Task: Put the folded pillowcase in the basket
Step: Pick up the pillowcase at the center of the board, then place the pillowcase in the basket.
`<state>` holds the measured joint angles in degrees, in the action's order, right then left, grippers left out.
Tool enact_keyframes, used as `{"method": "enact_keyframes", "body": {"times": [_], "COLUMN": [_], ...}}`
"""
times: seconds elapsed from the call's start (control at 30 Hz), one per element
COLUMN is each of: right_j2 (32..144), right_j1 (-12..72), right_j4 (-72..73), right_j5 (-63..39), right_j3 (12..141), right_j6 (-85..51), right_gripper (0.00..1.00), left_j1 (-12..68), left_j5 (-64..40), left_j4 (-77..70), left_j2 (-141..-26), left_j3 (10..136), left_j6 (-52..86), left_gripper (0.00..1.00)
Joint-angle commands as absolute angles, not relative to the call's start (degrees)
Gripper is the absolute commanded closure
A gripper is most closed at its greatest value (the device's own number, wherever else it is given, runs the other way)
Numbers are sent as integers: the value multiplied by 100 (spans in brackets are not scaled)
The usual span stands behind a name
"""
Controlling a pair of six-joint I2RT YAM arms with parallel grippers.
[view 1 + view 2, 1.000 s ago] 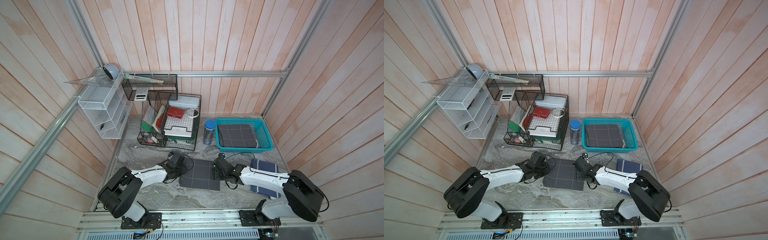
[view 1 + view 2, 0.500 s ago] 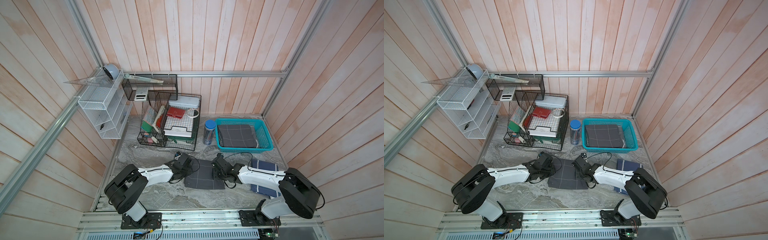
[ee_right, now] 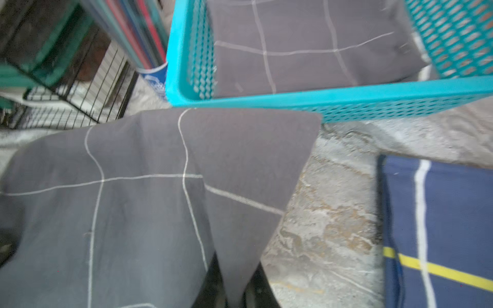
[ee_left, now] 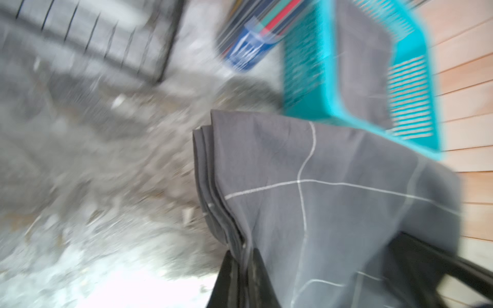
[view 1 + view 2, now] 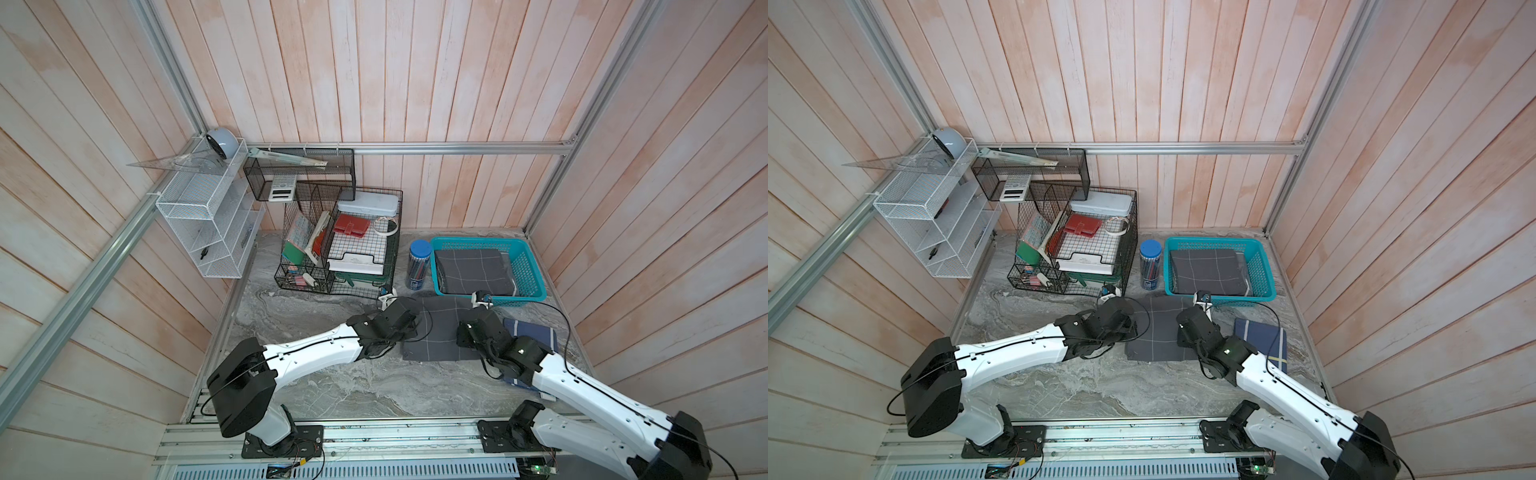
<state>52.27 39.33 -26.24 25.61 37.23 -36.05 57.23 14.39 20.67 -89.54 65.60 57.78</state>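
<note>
Right wrist view: one basket (image 3: 346,90), two grey pillowcases (image 3: 120,200) (image 3: 306,40), one navy cloth (image 3: 440,213).

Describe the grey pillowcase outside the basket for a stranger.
Start at the teal basket, back right. Just in front of it is a grey pillowcase with white grid lines. Its twin sits inside the basket; the cloth beside it is navy.

My tally: two grey checked pillowcases (image 5: 440,332) (image 5: 473,270), one navy striped pillowcase (image 5: 536,334), one teal basket (image 5: 519,299), one pencil tube (image 5: 417,266), one black wire desk organiser (image 5: 394,253), one black mesh bin (image 5: 345,174), one white wire shelf (image 5: 195,208).
</note>
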Motion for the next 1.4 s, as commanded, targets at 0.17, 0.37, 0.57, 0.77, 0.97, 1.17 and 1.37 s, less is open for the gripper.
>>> {"method": "enact_keyframes", "body": {"times": [0.17,0.37,0.57,0.77,0.97,1.17,1.37], "right_j2": [5237,6018,6914,7859,8844,9457,9801], "right_j1": [1922,684,0,-462,-540,-592,-593], "right_j4": [-2563,-1730,-955,-494,-510,-536,-743], "right_j5": [1970,971,378,115,-98,-576,-645], "right_j3": [4454,4906,5331,5823,6512,6759,6830], "right_j6": [-2747,-3013,-3106,-3267,-3069,-3023,-2922], "right_gripper": [99,99,99,98,96,95,94], "left_j1": [5866,5828,5704,5481,5288,5229,5133], "left_j5": [1912,2116,1993,2065,1910,1898,1755], "left_j4": [3070,3679,4054,4120,3551,3401,3584], "left_j2": [-10104,-11413,-12713,-13901,-14302,-14657,-14909], "left_j3": [9033,11138,13058,14785,14845,14967,14923], "left_j6": [4872,4583,4438,4017,4061,3993,4298], "left_gripper": [100,100,100,100,100,100,100]}}
